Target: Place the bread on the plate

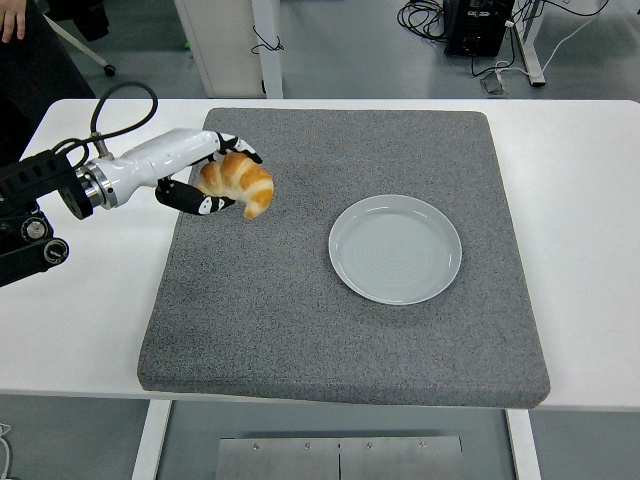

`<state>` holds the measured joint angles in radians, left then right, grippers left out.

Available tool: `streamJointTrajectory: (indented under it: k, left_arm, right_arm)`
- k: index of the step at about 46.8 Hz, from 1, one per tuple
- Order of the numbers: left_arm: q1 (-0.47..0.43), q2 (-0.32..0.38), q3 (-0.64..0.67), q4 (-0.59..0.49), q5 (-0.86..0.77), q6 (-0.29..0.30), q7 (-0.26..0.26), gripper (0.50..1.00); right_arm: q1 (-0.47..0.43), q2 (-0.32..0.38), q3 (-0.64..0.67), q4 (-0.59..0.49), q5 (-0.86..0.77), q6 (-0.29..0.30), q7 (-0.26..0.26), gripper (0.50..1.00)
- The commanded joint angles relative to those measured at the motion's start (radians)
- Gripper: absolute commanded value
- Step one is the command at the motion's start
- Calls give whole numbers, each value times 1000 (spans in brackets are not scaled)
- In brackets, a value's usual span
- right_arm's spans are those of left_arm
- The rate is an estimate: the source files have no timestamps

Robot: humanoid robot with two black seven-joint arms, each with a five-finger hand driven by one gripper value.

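A golden croissant (pixel 238 182) hangs in the air above the left part of the grey mat (pixel 300 320), with my left hand (pixel 212 178) shut on it, fingers curled over its top and thumb under it. The pale grey plate (pixel 395 248) lies on the mat to the right of centre, well apart from the croissant, with nothing on it. The right arm does not show.
The mat covers most of the white table (pixel 590 200). A black cable (pixel 115 100) loops up from my left forearm. A person's hand and dark clothing (pixel 15 40) show at the top left corner.
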<state>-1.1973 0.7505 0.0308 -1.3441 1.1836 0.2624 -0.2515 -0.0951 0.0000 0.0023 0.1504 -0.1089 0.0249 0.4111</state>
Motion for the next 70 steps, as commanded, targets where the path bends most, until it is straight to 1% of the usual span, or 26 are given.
streamJointTrajectory:
  k: [1, 5, 10, 13, 31, 33, 38, 45, 51, 60, 70]
  left_arm:
    - [-33, 4, 0, 0, -21, -2, 0, 500]
    - [-64, 3, 0, 0, -42, -11, 1, 500]
    - [-100, 3, -3, 0, -56, -60, 3, 500]
    - [-113, 3, -8, 0, -70, -75, 3, 500]
    - [-156, -13, -26, 6, -76, -81, 9, 500]
    - [-165, -31, -25, 10, -76, -81, 9, 500]
    - [-176, -102, -22, 20, -76, -83, 11, 500]
    - [-174, -145, -22, 43, -76, -98, 14, 500]
    - [-174, -201, -25, 79, -76, -100, 40, 500]
    - [-174, -269, -25, 123, -73, -100, 49, 500]
    - [-166, -376, -22, 181, -62, -98, 55, 500]
  right_arm:
    - [0, 0, 1, 0, 0, 1, 0, 1000]
    - [0, 0, 1, 0, 0, 0, 0, 1000]
    - [0, 0, 1, 0, 0, 0, 0, 1000]
    - [0, 0, 1, 0, 0, 0, 0, 1000]
    - [0, 0, 1, 0, 0, 0, 0, 1000]
    - [0, 0, 1, 0, 0, 0, 0, 1000]
    - [0, 0, 1, 0, 0, 0, 0, 1000]
    - [0, 0, 1, 0, 0, 0, 0, 1000]
    - [0, 0, 1, 0, 0, 0, 0, 1000]
    - [0, 0, 1, 0, 0, 0, 0, 1000]
    - [0, 0, 1, 0, 0, 1, 0, 1000]
